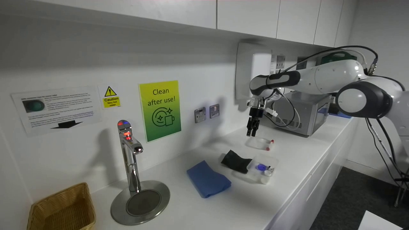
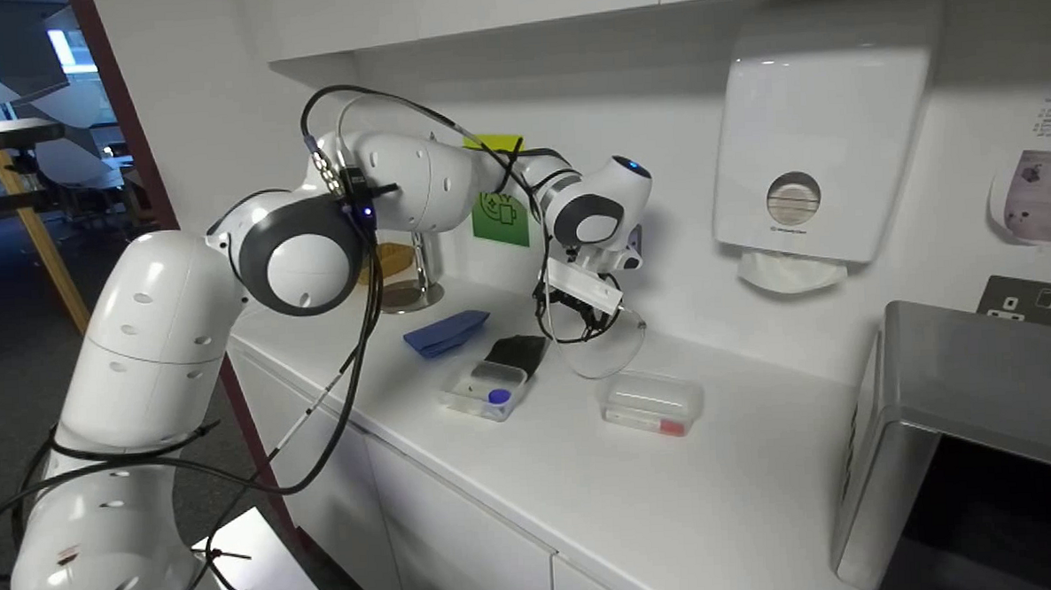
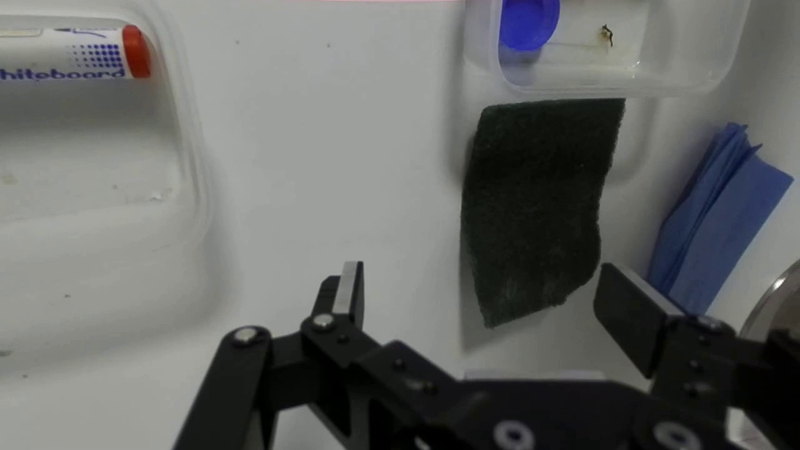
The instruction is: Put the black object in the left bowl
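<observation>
The black object [image 1: 235, 162] is a flat floppy black piece on the counter; it also shows in an exterior view [image 2: 519, 353] and the wrist view [image 3: 537, 200]. One end meets the rim of the left bowl, the translucent container [image 1: 253, 176] holding a blue cap; whether they touch I cannot tell. That bowl also shows in an exterior view [image 2: 466, 406] and at the top of the wrist view [image 3: 662, 87]. My gripper [image 3: 478, 269] is open and empty, with the black piece's near end showing between its fingers. In an exterior view the gripper [image 1: 251, 132] hangs above the counter.
A plain translucent bowl [image 2: 652, 396] with a red-capped whiteboard marker [image 3: 69, 55] stands on the counter, towards the grey microwave [image 1: 297, 111]. A folded blue cloth [image 1: 207, 180] lies on the black piece's other side. Beyond are a tap [image 1: 131, 159] and wicker basket [image 1: 60, 204].
</observation>
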`<state>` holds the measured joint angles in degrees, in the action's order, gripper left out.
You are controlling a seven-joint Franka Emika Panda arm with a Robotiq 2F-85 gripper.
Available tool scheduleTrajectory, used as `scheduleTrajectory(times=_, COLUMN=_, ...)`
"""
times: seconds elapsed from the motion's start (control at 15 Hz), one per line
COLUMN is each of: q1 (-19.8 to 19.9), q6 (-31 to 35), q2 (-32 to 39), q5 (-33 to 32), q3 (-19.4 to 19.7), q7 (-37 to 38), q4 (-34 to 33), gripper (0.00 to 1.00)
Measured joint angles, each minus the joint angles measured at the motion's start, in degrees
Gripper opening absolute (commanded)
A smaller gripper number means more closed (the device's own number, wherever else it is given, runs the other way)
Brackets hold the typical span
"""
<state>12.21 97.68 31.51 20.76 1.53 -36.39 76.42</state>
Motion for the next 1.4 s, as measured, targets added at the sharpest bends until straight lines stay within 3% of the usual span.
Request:
scheduleTrajectory(times=0.6, q1=2.2, q6=-4.2, q2=4.4, q5=0.1, q3=-0.9, q7=-0.6, q4=-6.1, gripper=1.0)
scheduleTrajectory(times=1.4, q1=3.3, q6=-10.8, q2=13.4, q5=0.5, q3=-6.1, q7=-2.6, q4=-18.2, gripper=1.0)
